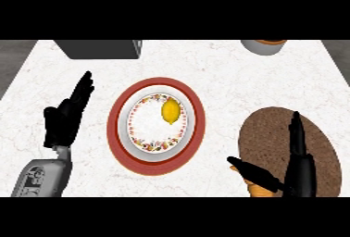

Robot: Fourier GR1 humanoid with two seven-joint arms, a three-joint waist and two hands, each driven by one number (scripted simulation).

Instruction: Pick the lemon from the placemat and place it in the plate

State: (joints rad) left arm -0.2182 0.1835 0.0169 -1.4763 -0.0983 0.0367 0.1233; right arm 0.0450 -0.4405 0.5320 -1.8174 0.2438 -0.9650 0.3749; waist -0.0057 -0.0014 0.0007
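Item: lemon [171, 111], yellow, lying inside the plate [140, 134], on the upper right part of its white centre, close to the flowered border; no hand touches it. Item: plate, round, white with a flowered ring and a broad red rim, at the middle of the pale marble counter [205, 65]. Item: placemat [273, 129], brown, round, woven, to the right of the plate and apart from it; no lemon lies on it. Item: right hand [290, 173], black, over the lower part of the placemat, fingers straight and spread from the thumb, holding nothing; a small orange shape shows beneath it at the lower edge, too hidden to name. Item: left hand [65, 118], black, at the left of the plate, fingers straight and up, resting, holding nothing. Item: dark box [103, 48] at the far left edge; a round container [263, 46] at the far right edge, partly cut off. Step in hand, as judged: the placing appears done, the lemon released in the plate. Next move calls only for the right hand to draw clear without disturbing plate or lemon.
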